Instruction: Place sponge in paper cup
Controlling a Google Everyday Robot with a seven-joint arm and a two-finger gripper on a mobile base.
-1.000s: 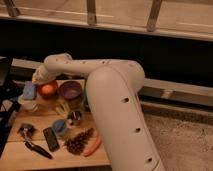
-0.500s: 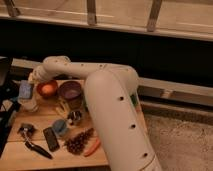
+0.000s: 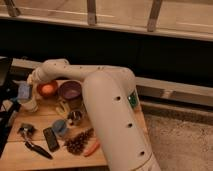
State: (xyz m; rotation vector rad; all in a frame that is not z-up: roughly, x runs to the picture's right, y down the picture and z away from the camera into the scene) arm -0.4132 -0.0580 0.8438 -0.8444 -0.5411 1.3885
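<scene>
Wooden bench [image 3: 120,112] under a dark wall with railing above, cluttered. Arm reaches far left; the jaws [image 3: 25,93] sit at the left end of the bench, and look closed on the blue sponge [image 3: 23,91]. Paper cup [image 3: 29,104] is directly below the jaws, sponge right at its mouth, can't tell if it's touching the rim. Orange bowl [image 3: 47,89] is just right of the jaws, purple bowl [image 3: 70,91] further right. Forward and right of the jaws: black phone [image 3: 51,138], pine cone [image 3: 80,142], carrot [image 3: 92,148], the last two close together. Judgement: sponge is light, soft, compressible, so it'll squash under grip and spring back on release; mid-body pinch is right. Cup is light and tippy, so a sideways nudge could knock it over.
</scene>
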